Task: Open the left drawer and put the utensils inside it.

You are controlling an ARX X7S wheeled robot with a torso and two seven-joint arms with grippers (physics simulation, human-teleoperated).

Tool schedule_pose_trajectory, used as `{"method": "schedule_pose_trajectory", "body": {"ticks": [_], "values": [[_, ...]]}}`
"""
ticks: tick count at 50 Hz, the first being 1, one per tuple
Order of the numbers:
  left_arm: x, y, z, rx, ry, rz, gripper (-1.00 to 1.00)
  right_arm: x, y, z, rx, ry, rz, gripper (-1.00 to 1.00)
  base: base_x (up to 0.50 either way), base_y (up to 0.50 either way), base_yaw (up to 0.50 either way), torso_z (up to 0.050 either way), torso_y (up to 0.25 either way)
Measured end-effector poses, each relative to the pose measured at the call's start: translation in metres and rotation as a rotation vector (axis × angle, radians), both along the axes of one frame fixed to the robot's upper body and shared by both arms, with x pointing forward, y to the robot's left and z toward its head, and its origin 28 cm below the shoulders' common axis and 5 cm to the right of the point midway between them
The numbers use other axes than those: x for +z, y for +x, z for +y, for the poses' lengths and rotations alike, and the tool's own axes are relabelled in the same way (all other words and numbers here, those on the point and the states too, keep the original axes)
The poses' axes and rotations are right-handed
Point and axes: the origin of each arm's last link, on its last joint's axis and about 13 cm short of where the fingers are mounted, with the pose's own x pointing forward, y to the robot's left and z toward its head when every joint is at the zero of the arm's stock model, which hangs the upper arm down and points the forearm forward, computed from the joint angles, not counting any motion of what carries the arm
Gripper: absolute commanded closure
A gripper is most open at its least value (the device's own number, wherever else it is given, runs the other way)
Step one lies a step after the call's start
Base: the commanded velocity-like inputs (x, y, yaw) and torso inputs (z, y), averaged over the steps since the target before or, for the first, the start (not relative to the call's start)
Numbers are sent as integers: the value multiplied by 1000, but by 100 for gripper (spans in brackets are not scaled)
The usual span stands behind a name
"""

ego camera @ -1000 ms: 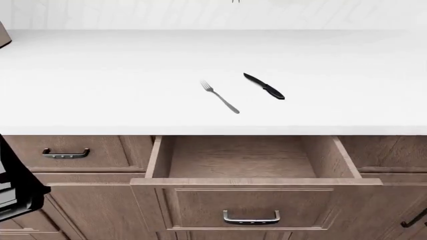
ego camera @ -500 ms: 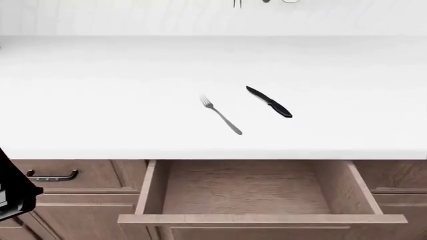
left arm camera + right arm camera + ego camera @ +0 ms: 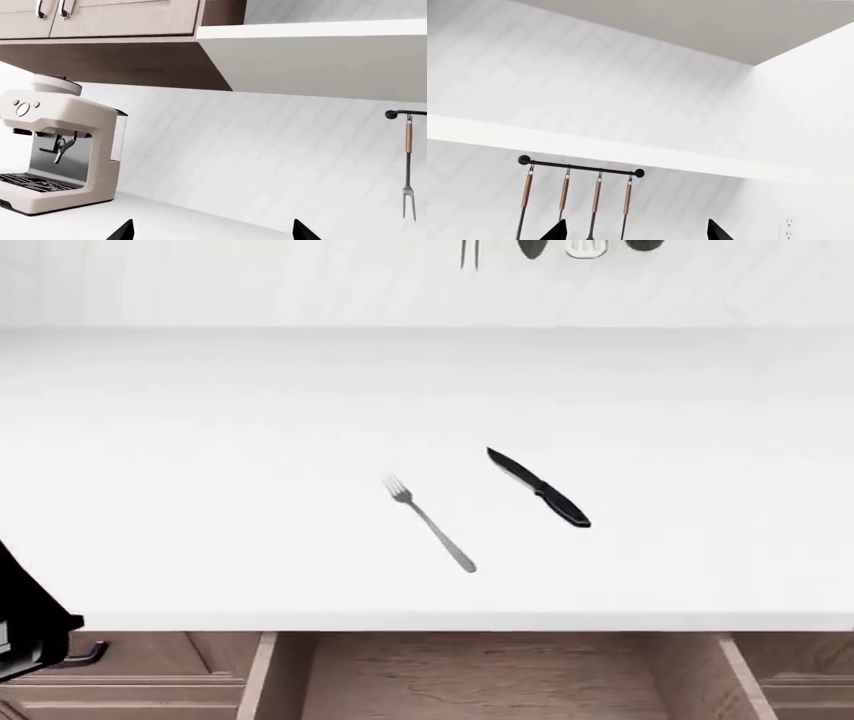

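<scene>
A slim silver fork (image 3: 430, 523) and a black knife (image 3: 538, 488) lie side by side on the white counter (image 3: 200, 460), apart from each other, near the middle of the head view. Below the counter's front edge the middle drawer (image 3: 487, 680) stands pulled open, showing its bare wooden inside. A dark part of my left arm (image 3: 30, 630) shows at that view's left edge. My left gripper (image 3: 213, 232) is open, facing the back wall above the counter. My right gripper (image 3: 637, 231) is open too, facing the wall rail; neither gripper holds anything.
A cream espresso machine (image 3: 57, 150) stands on the counter under wooden wall cabinets (image 3: 100, 17). Long-handled utensils hang from a black rail (image 3: 580, 170) on the back wall, with a meat fork (image 3: 408, 170) among them. A closed drawer's handle (image 3: 87, 653) shows at lower left.
The head view has risen: counter, fork and knife slid down the picture, and the open drawer's front and handle dropped out of view. Hanging utensils now show at the top.
</scene>
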Motion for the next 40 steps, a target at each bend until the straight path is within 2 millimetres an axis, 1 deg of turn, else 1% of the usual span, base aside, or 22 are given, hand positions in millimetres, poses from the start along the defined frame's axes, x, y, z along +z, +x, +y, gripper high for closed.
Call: {"method": "schedule_pose_trajectory", "body": {"ticks": [6,11,17,24,40], "values": [[1,-1,0,1,3,-3,-100,0,0,0,2,-2,1,-100,264,-68,0,0,0],[8,-6,3,21,29,-15,-100,-1,0,0,3,0,5,-100,219,-45,0,0,2],[18,-17,10,70,71,-38,-100,-3,0,-1,2,3,10,-100,0,0,0,0,0],[26,-24,14,87,88,-61,-100,-4,0,-2,1,4,16,-100,0,0,0,0,0],[31,-32,18,98,100,-90,-100,-7,1,-2,-1,0,35,-100,0,0,0,0,0]]}}
